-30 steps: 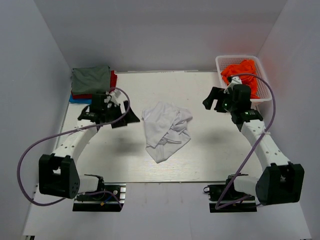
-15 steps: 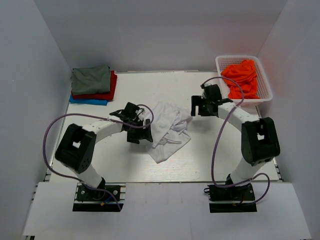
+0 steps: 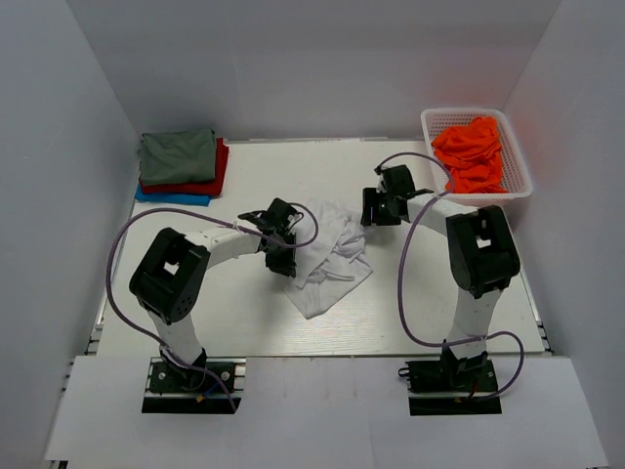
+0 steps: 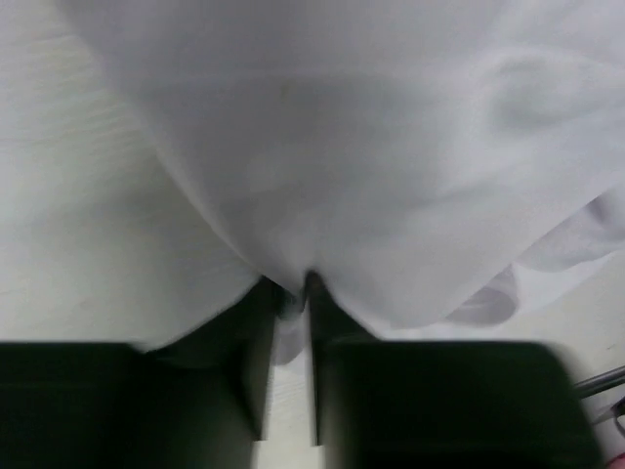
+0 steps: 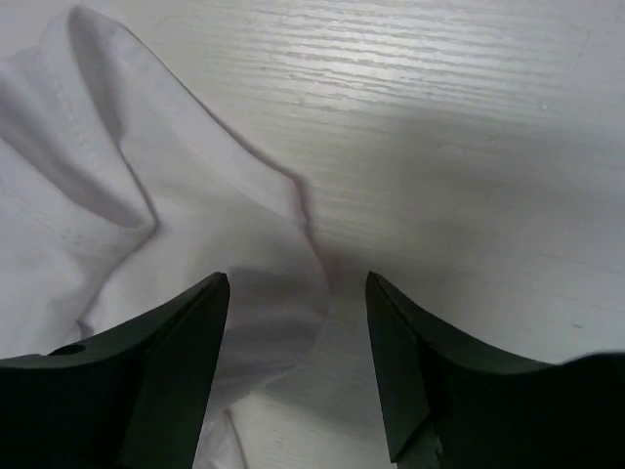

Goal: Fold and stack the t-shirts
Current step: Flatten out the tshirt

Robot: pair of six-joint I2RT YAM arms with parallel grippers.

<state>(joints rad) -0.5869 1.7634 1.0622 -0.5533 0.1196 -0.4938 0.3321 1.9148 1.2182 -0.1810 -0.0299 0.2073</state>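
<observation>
White t-shirt (image 3: 327, 256) lies crumpled near the middle of the tabletop (image 3: 430, 293). Your left pincer (image 4: 289, 293) is clamped on its 9 o'clock edge, with cloth pinched between the fingers. Your right pincer (image 5: 298, 281) stands with its fingers apart over the corner at 1 o'clock, low above a fold. At 10 o'clock the olive-grey t-shirt (image 3: 178, 156) lies folded on the red t-shirt (image 3: 217, 176), and the blue t-shirt (image 3: 161, 196) is below. At 2 o'clock the orange t-shirt (image 3: 473, 151) fills the basket (image 3: 467, 112).
</observation>
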